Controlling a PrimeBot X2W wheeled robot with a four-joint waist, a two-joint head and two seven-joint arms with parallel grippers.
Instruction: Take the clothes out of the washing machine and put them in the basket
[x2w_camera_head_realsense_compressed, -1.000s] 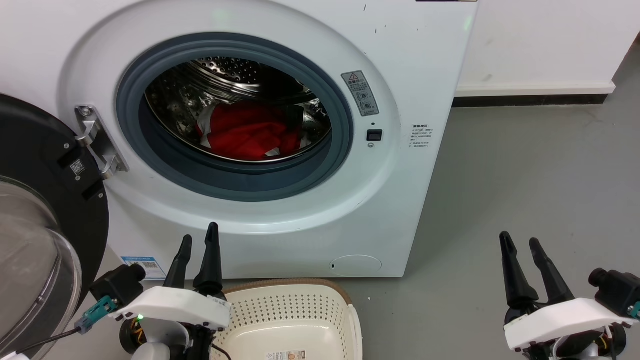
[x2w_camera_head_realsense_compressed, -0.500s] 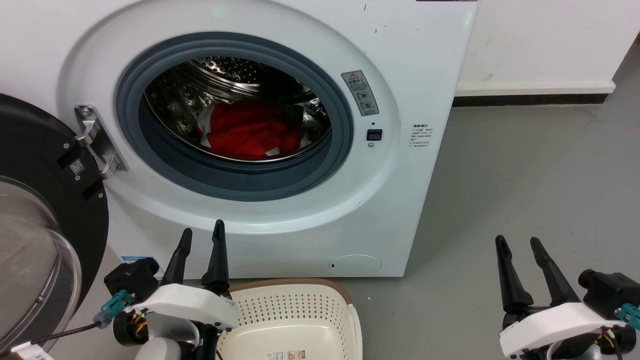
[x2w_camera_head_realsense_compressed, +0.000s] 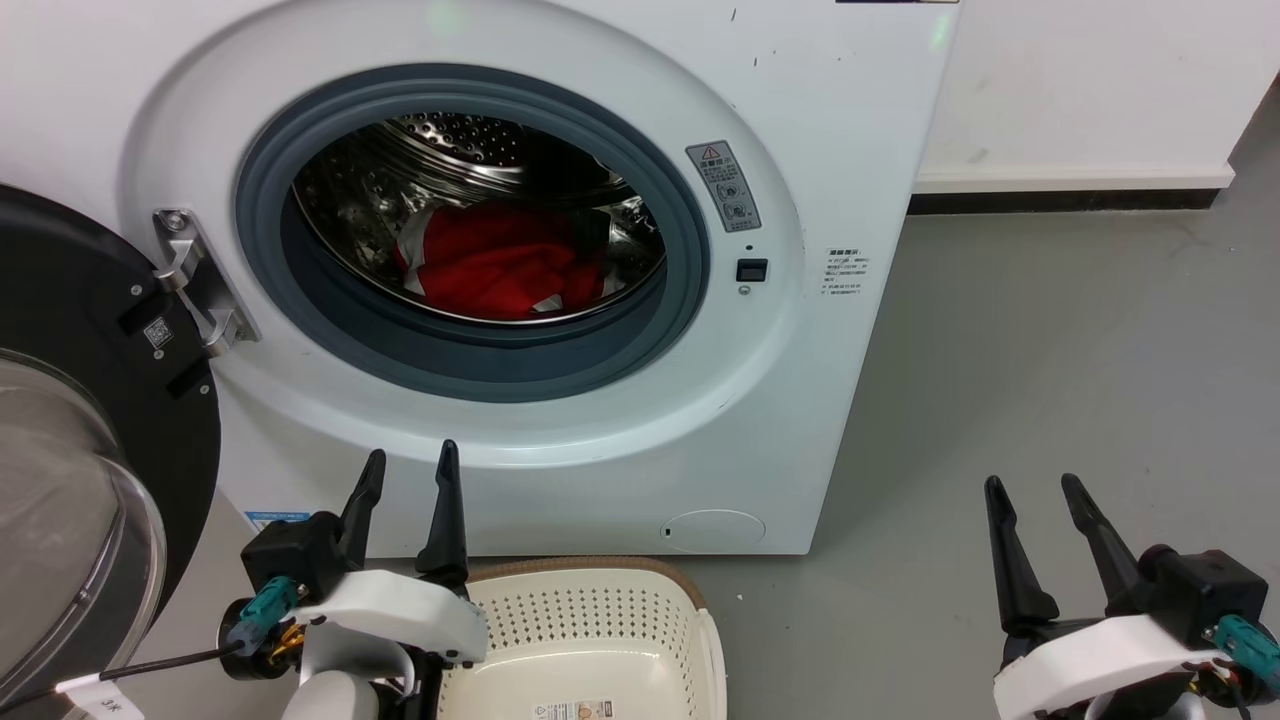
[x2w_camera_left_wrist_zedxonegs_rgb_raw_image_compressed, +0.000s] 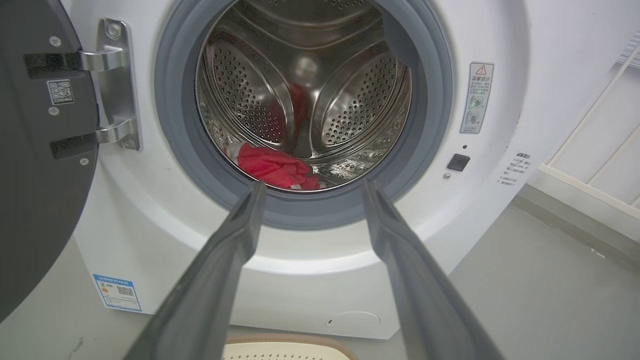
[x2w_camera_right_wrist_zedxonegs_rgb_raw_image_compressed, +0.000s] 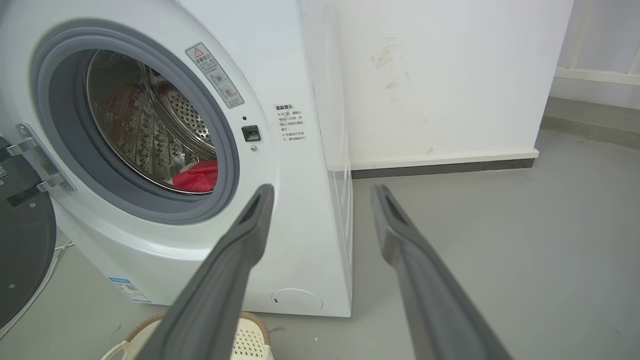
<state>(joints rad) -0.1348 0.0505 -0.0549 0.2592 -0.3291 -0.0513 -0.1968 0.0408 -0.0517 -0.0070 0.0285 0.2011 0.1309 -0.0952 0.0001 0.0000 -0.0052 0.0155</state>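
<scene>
Left pincer (x2w_camera_head_realsense_compressed: 412, 452) just crept toward the washing machine (x2w_camera_head_realsense_compressed: 800, 150), open and empty; right pincer (x2w_camera_head_realsense_compressed: 1032, 482) open too. Red clothes (x2w_camera_head_realsense_compressed: 495, 265) still inside.

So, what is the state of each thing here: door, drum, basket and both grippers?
door: swung wide open
drum: holds red clothes
basket: upright, visible part empty
left gripper: open, holding nothing
right gripper: open, holding nothing
</scene>
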